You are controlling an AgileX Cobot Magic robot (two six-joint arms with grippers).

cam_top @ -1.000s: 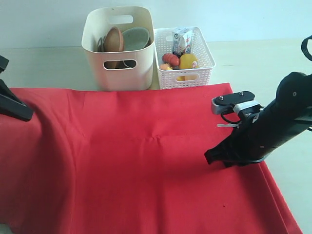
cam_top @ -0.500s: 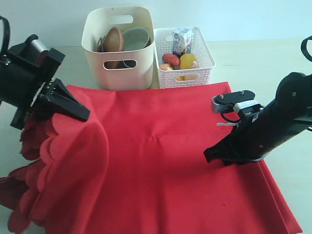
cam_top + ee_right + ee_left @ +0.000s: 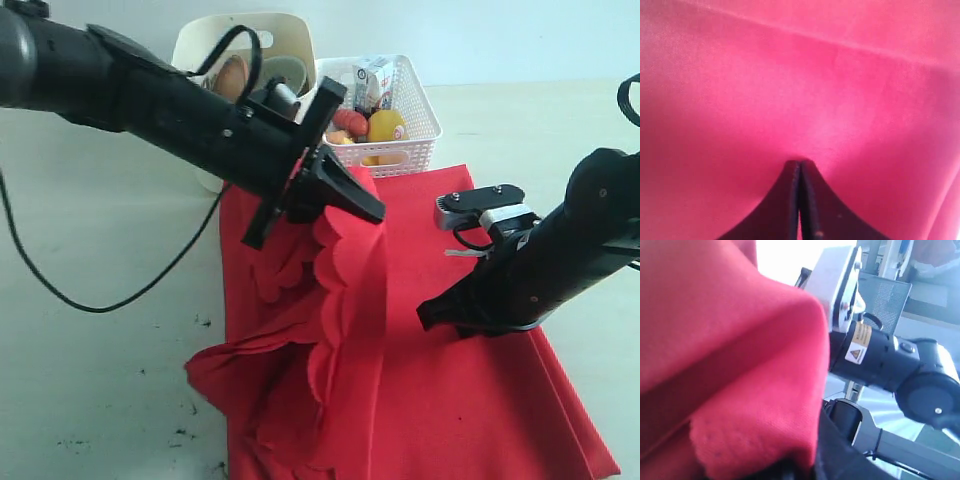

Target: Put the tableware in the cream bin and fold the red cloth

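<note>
Swept over from nine o'clock toward the centre, the left pincer (image 3: 368,210) now hangs the scalloped edge of the large bright red fabric cloth (image 3: 470,410) above the middle of the pale table (image 3: 100,380), baring the table's whole nine o'clock half. That cloth lies flat from the centre out to four o'clock, with its lifted half draping down in loose folds at six o'clock. The left pincer is clamped on the cloth's edge. The right pincer (image 3: 430,320) at three o'clock has its jaws together, tip pressed down on the flat fabric. At twelve o'clock the tall smooth cream plastic bin (image 3: 196,52) holds the round brown wooden plate (image 3: 232,75) and the pale green-white bowl (image 3: 285,72), touching the white lattice basket (image 3: 415,115) at one o'clock.

Risks, as I judge them: the hanging half may bunch rather than land edge to edge, the thin edge may slip from the grip, or the pinned side may drag if the right tip's pressure eases.
</note>
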